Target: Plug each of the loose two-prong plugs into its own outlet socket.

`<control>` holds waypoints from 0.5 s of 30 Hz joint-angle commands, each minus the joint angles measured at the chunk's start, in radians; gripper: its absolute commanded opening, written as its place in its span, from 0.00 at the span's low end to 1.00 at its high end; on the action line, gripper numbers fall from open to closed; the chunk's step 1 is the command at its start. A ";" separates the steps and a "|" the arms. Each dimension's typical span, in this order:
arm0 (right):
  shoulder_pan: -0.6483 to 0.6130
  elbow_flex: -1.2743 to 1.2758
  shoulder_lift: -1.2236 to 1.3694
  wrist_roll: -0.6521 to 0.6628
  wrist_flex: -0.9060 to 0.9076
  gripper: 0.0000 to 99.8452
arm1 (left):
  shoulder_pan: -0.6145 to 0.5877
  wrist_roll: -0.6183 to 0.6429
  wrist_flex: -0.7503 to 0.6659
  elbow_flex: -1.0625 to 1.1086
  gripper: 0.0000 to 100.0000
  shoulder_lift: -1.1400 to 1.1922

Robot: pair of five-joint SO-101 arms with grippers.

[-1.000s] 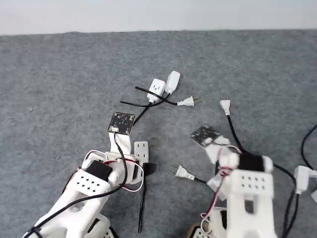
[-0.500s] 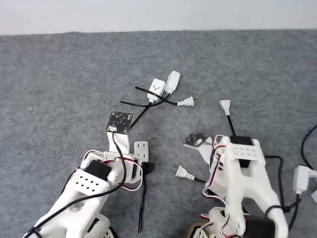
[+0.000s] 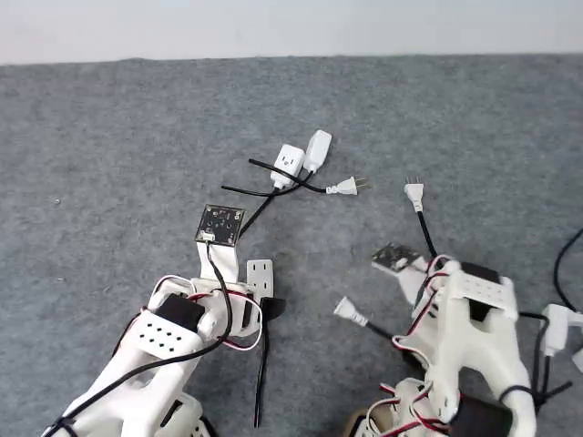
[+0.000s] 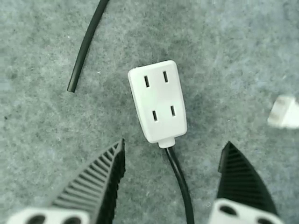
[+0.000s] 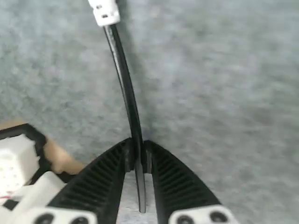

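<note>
Plug number one (image 3: 349, 311) is held by its black cable (image 5: 120, 70), which is pinched tight between the right gripper's (image 5: 138, 151) closed-up jaws, a little way back from the plug body. The left gripper (image 4: 175, 144) is parked with its jaws spread wide apart just short of a white outlet socket (image 4: 159, 102) lying flat on the grey carpet (image 3: 109, 164). Both pairs of its slots are left bare, so nothing's been plugged in there yet. Plug number two (image 3: 414, 192) is laid on the carpet near the right arm, and plug number three (image 3: 344, 188) is left just beside a pair of outlet blocks (image 3: 290, 164) farther back.
</note>
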 commanded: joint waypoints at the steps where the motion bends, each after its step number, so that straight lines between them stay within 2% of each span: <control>1: 0.036 -0.130 -0.015 0.011 0.051 0.01 | -0.002 0.003 -0.020 -0.016 0.31 -0.017; 7: -0.033 -0.350 -0.002 0.031 0.111 0.01 | 0.000 0.003 -0.020 -0.016 0.31 -0.017; 11: -0.117 -0.443 0.031 0.219 0.101 0.01 | -0.002 0.003 -0.021 -0.016 0.31 -0.017; 15: -0.145 -0.516 0.114 0.342 -0.008 0.01 | -0.006 0.003 -0.021 -0.016 0.31 -0.017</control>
